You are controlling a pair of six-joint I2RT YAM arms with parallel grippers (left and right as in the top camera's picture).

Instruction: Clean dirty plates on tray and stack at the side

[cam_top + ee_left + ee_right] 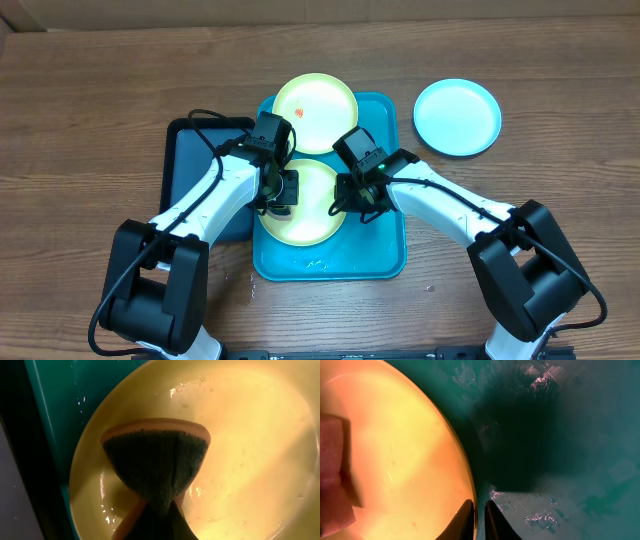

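Pinching a sponge [155, 462] in my tightly closed left gripper [279, 192], I press it onto the near plate [312, 212], one of three: two pale yellow-green, one blue. My right gripper [479, 520] clamps that plate's rim. It lies mid teal tray [330, 262], glossy with droplets. The far plate [315, 113], red-smeared, overhangs the tray's back edge. The blue plate [457, 117] sits apart on the table [100, 90], right. One dark tray [195, 170] lies left, partly under my arm.
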